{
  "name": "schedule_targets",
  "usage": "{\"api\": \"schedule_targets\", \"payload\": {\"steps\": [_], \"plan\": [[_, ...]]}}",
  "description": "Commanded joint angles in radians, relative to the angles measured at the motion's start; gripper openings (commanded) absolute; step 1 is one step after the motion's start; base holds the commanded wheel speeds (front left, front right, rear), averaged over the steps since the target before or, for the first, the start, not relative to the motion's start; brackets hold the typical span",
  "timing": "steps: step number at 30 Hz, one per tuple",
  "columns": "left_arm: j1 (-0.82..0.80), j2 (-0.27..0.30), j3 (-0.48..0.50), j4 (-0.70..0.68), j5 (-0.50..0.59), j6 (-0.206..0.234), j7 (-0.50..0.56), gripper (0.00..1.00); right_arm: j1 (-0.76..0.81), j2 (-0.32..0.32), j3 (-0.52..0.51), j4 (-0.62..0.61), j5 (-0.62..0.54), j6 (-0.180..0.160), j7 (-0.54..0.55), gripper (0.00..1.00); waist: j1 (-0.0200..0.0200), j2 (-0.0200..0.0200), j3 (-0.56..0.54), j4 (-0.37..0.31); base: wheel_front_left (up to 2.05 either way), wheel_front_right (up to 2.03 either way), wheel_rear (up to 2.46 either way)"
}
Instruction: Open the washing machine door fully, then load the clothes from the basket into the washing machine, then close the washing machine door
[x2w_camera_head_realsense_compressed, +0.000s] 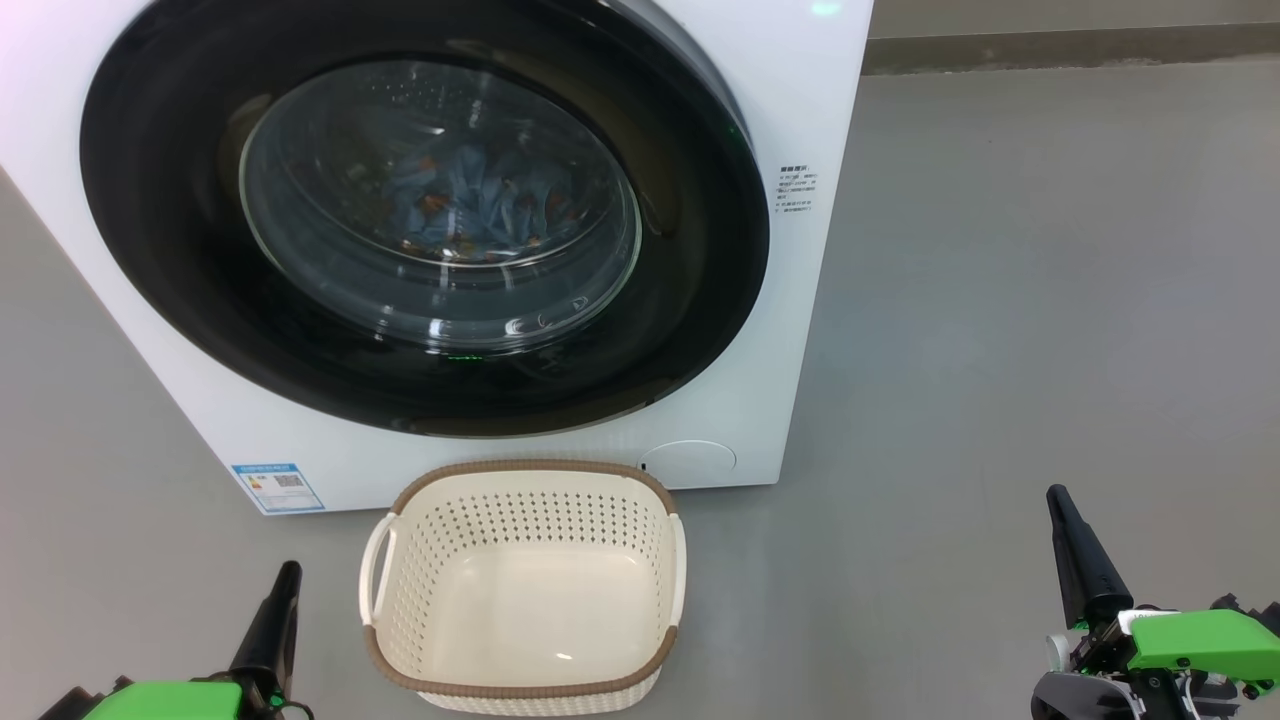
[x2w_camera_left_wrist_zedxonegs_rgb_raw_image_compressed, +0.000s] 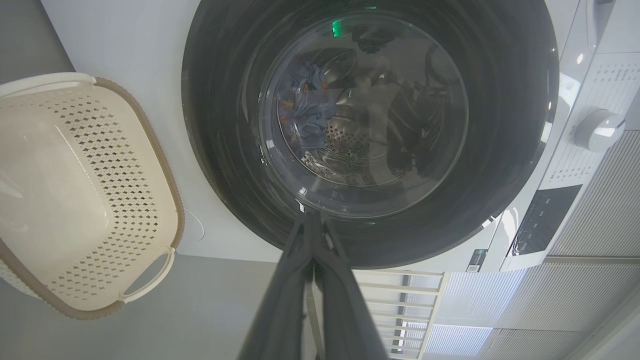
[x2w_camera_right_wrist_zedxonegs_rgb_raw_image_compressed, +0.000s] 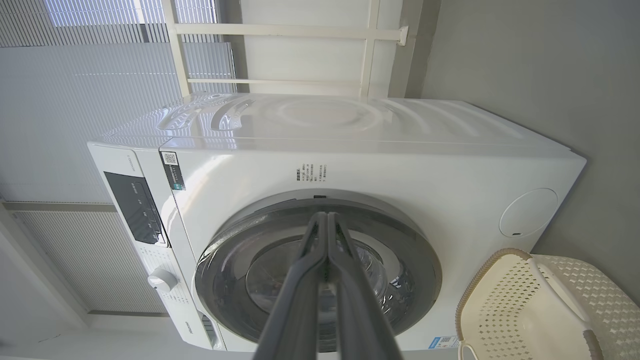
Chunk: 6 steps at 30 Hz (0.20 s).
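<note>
Smooth grey floor (x2w_camera_head_realsense_compressed: 1000, 300), with darker skirting strip (x2w_camera_head_realsense_compressed: 1060, 48) along far wall. White washing machine (x2w_camera_head_realsense_compressed: 800, 90) stands on floor. Glossy black washing machine door (x2w_camera_head_realsense_compressed: 160, 200) shut flush. Inside drum, behind door glass: blue, orange-printed clothes (x2w_camera_head_realsense_compressed: 480, 200). Cream basket (x2w_camera_head_realsense_compressed: 530, 467) on floor just before machine, bare bottom showing. Low at each side, left end effector (x2w_camera_head_realsense_compressed: 288, 572) and right end effector (x2w_camera_head_realsense_compressed: 1058, 497), fingers pressed together, gripping nothing, apart from basket. Pale ribbed panels (x2w_camera_right_wrist_zedxonegs_rgb_raw_image_compressed: 75, 100) beside machine in right wrist view.

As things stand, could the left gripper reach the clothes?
Probably not: the clothes lie behind the shut washing machine door, and the left gripper sits shut beside the basket.
</note>
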Motion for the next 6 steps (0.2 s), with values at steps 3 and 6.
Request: {"api": "schedule_targets", "payload": {"steps": [3,6], "plan": [[-0.041,0.013,0.034,-0.019,-0.009,-0.003,0.003,0.00,-0.006,-0.001,0.023,-0.025,-0.003,0.002,0.007,0.00,0.0000,0.0000,0.000,0.000,0.00,0.00,0.00],[-0.041,0.013,0.034,-0.019,-0.009,-0.003,0.003,0.00,-0.006,-0.001,0.023,-0.025,-0.003,0.002,0.007,0.00,0.0000,0.0000,0.000,0.000,0.00,0.00,0.00]]}}
